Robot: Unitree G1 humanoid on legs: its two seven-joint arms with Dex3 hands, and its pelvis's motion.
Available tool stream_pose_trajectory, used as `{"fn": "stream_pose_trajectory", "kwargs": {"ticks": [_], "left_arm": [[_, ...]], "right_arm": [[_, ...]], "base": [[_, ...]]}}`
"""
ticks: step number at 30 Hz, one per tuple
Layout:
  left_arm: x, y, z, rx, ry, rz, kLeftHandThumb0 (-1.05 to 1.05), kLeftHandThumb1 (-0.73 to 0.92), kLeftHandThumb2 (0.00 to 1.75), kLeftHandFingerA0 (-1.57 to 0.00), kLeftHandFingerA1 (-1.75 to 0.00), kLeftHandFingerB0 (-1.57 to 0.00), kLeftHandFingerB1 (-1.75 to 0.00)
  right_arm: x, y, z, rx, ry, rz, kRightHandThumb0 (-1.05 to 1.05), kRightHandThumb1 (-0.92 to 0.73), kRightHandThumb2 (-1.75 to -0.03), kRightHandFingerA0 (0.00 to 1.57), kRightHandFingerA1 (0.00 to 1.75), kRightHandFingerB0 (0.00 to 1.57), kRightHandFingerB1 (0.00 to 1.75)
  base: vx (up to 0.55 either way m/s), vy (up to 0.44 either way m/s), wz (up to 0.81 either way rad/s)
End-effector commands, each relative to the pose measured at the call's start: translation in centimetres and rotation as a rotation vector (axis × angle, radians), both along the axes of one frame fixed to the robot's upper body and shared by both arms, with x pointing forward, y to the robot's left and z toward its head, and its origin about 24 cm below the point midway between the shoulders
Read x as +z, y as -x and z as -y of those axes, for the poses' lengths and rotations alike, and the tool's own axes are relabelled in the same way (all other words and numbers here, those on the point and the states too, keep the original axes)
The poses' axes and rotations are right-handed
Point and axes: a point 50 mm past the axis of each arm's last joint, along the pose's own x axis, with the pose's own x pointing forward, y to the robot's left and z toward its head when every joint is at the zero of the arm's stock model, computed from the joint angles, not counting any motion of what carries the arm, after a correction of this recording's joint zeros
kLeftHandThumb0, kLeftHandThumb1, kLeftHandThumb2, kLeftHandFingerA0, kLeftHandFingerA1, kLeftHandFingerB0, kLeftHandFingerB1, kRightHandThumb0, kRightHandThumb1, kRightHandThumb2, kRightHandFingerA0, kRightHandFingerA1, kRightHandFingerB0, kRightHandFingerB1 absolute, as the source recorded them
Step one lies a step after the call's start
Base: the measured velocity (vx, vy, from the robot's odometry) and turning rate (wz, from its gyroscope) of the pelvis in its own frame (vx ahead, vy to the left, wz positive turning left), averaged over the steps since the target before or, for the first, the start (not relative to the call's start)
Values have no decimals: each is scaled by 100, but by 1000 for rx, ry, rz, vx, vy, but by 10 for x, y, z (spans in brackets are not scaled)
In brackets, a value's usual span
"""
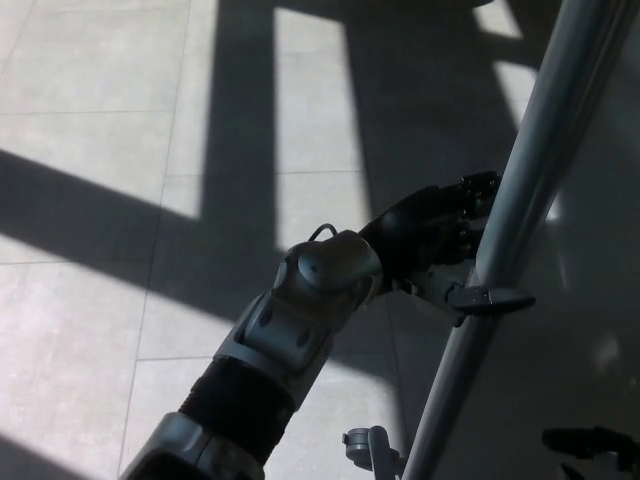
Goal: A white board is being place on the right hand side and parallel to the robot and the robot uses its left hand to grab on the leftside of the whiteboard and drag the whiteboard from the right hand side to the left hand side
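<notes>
Head view: we're wrapping our left hand [432, 240] around the whiteboard [590, 330] frame edge at 3 o'clock, thumb crossing the rail in front, fingers curling behind it. Grasp looks about made; the drag leftward isn't started. Right hand [590, 442] is barely showing at 5 o'clock, fingers unreadable. We're standing over a pale tiled floor [100, 130] striped with sunlight and shadow.

No legible text or markings.

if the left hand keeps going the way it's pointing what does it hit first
The whiteboard's frame: the left hand points right, its fingers already at that grey bar. Whether they touch it is hard to tell.
</notes>
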Motion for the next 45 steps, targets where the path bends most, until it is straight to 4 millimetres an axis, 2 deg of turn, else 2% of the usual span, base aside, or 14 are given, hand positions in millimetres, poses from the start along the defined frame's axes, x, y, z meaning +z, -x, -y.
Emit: {"fn": "stream_pose_trajectory", "kwargs": {"ticks": [1,4,5,6,7,11,12,18,19,26,27,28,33,45], "left_arm": [[4,-4,12,113,13,22,-59,41,69,-39,-48,-12,-35],[4,-4,14,138,25,25,-59,41,69,-39,-48,-12,-35],[-2,-1,16,224,85,56,-31,67,60,-96,-52,-55,-40],[-4,-1,15,263,81,72,-27,76,64,-104,-55,-65,-43],[-5,-1,14,291,79,96,-24,79,65,-106,-65,-72,-45],[-8,-1,11,317,94,109,-21,80,65,-103,-72,-77,-47],[-10,-2,6,336,104,95,-21,79,63,-91,-70,-81,-54],[-17,-6,-9,382,130,73,-20,77,63,-90,-79,-82,-55],[-17,-8,-16,398,144,66,-19,75,61,-97,-89,-86,-57],[-18,-12,-26,429,160,50,-21,73,62,-97,-83,-86,-56],[-18,-12,-32,439,151,73,-23,72,61,-95,-86,-84,-56],[-18,-12,-37,450,150,83,-21,72,61,-94,-86,-84,-57],[-18,-13,-54,481,180,87,-19,75,62,-94,-78,-82,-55],[-8,-19,-111,574,195,72,-10,74,62,-96,-87,-82,-59]], "right_arm": [[5,-4,4,11,15,21,-48,-65,-60,91,65,63,44],[5,-5,4,12,16,19,-48,-65,-60,91,65,63,44],[7,-7,5,20,21,23,-49,-65,-61,91,65,60,44],[8,-7,6,23,22,22,-52,-54,-92,88,76,53,58],[9,-9,7,21,22,21,-53,-53,-91,88,76,53,58],[9,-9,8,16,18,17,-54,-54,-91,88,75,54,58],[9,-10,8,22,23,19,-54,-53,-92,88,76,53,58],[10,-10,8,30,40,22,-53,-54,-92,88,75,53,58],[10,-11,8,25,39,21,-53,-54,-92,88,75,54,58],[11,-13,7,31,35,32,-54,-54,-91,88,75,54,59],[11,-13,7,24,34,26,-49,-65,-60,90,63,62,44],[11,-13,6,26,35,25,-53,-53,-92,88,76,54,59],[12,-14,8,25,42,26,-53,-53,-91,89,75,54,59],[11,-13,8,46,53,14,-48,-53,-93,88,76,51,59]], "base": [[0,0,0],[0,0,0],[0,0,0],[0,0,0],[0,0,0],[0,0,0],[0,0,0],[0,0,0],[0,0,0],[0,0,0],[0,0,0],[0,0,0],[0,0,0],[0,0,0]]}}
